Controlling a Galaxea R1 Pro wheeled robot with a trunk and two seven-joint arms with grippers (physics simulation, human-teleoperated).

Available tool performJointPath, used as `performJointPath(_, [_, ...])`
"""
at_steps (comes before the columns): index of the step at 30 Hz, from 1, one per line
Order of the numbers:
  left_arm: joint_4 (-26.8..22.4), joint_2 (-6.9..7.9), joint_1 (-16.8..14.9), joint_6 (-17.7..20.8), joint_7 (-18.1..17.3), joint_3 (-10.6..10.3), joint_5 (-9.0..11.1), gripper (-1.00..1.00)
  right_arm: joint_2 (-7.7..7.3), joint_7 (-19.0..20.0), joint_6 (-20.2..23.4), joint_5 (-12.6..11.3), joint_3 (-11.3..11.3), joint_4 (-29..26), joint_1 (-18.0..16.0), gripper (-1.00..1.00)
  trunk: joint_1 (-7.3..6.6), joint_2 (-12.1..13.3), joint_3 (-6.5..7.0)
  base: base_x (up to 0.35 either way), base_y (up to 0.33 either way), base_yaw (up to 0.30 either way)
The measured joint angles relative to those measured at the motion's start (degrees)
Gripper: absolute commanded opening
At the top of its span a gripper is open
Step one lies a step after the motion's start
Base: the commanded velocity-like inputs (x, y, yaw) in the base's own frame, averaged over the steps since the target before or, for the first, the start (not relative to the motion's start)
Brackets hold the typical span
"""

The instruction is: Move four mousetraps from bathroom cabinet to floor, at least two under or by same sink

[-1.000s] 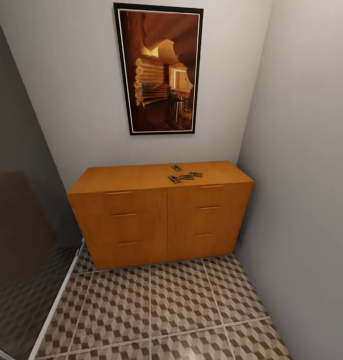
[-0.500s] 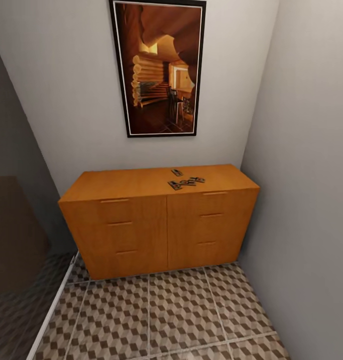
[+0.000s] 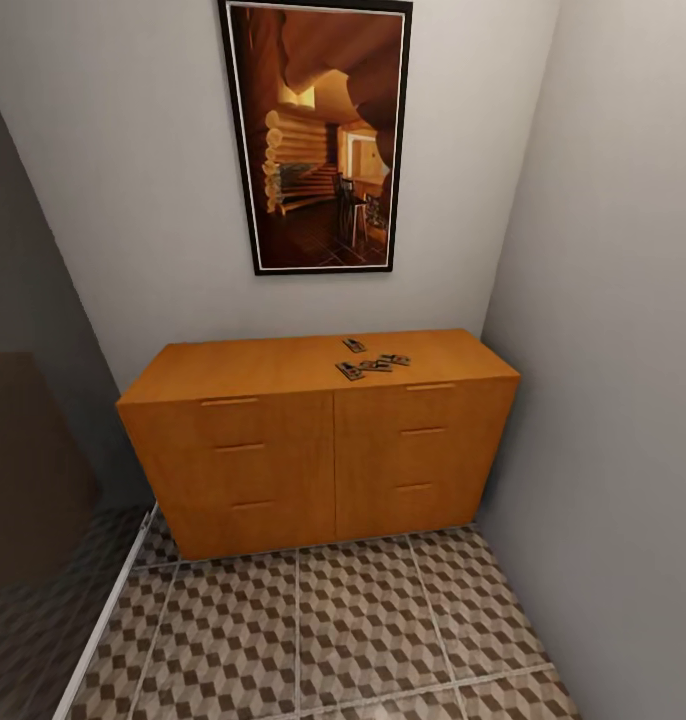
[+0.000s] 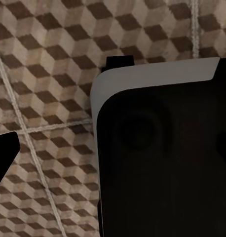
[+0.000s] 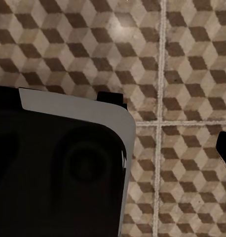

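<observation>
Mousetraps (image 3: 371, 362) lie ahead of you on top of the orange wooden cabinet (image 3: 283, 460), right of its middle and near the front edge: three small dark pieces sit in a close cluster, and a fourth sits just behind them toward the wall. The cabinet stands against the back wall in a narrow corner, its six drawer fronts shut, with a tall framed picture (image 3: 318, 135) hanging above it. Your bathroom floor (image 3: 363, 630), tiled in the brown and cream cube pattern with pale grout, stretches from the cabinet's foot toward you; a dark glass panel (image 3: 33, 480) borders it on your left and a plain grey wall on your right. Both wrist cameras look down at that same tiling (image 4: 49, 98) (image 5: 182, 74), each half covered by a dark, white-edged body of the robot (image 4: 162, 148) (image 5: 58, 168). Black shapes show at the edges of those two views, but you cannot tell from them whether either gripper's jaws stand apart or closed, or whether anything is held.
</observation>
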Motion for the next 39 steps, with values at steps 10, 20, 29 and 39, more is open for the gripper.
performJointPath(10, [-1.18,1.52,0.0,-0.46,-0.23,1.4,0.1,1.0,-0.28,0.06,-0.04,0.71,-0.35,-0.54,0.0,1.0,0.0,0.0,0.0,0.0,0.0,0.0])
performJointPath(20, [-12.48,1.32,-0.13,-4.9,0.15,4.64,1.37,1.0,-0.15,1.67,-0.37,1.62,0.11,-2.54,-0.56,1.0,0.0,0.0,0.01,0.0,0.0,0.0])
performJointPath(29, [-57.06,-0.08,-0.22,19.15,0.7,8.54,2.6,1.0,-0.06,6.5,30.09,0.99,-0.22,-50.64,-5.07,1.0,0.0,0.01,0.02,0.0,0.0,0.0])
performJointPath(39, [-68.67,-6.27,-19.77,40.93,0.9,5.47,2.52,1.0,-0.14,8.09,49.79,0.79,-0.43,-75.37,-16.48,1.0,0.0,0.01,0.03,0.0,0.0,0.0])
